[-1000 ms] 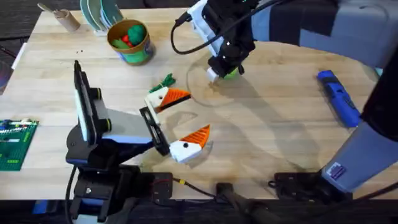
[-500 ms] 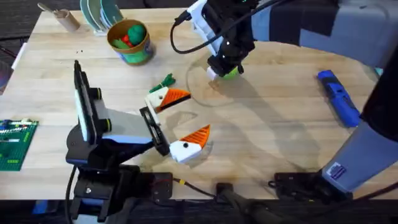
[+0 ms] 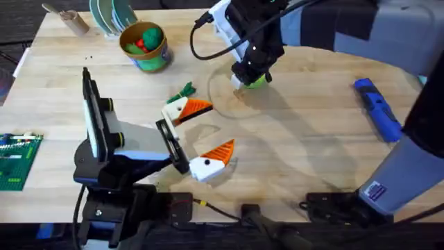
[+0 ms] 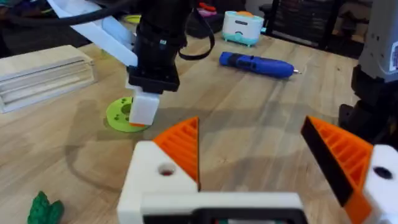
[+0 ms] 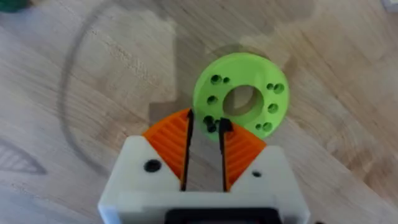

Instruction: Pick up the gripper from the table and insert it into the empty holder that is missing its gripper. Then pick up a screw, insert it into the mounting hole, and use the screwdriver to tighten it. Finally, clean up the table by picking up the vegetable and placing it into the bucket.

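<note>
Right gripper nearly closed, reaching far forward; left gripper wide open.

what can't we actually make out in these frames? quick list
- Lime-green disc, overhead: mostly covered by the right gripper.
- Screwdriver, overhead: its near end is hidden by the blurred right arm.
- Bucket, overhead: whatever lies under the green ball is hidden by it and the wall.
- Vegetable, left wrist: cut off by the picture's edge.
- Dark specks, overhead: too small to identify.
</note>
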Tool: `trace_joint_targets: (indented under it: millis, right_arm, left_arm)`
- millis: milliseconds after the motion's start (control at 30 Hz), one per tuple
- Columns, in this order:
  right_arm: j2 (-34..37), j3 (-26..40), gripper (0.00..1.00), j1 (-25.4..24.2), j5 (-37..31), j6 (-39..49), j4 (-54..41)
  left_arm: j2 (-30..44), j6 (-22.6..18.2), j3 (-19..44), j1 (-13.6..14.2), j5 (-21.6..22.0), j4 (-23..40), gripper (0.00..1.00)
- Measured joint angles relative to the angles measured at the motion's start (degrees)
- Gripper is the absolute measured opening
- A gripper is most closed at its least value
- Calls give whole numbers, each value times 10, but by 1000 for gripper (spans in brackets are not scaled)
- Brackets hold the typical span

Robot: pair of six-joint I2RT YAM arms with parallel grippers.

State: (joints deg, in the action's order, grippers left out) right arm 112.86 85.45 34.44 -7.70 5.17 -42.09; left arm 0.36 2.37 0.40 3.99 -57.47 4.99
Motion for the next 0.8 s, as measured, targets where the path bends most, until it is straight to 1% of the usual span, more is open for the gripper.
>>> trace_joint_targets:
  millis: [233,533,800]
  right_arm:
    - [0,0,315,0,0,0,-3]
    - [0,0,264,0,0,0,-3]
    - [0,0,262,0,0,0,-4]
  left_arm:
    - [0,0,0,0,0,0,993]
    - [0,0,0,0,0,0,993]
    - [0,0,0,0,0,0,993]
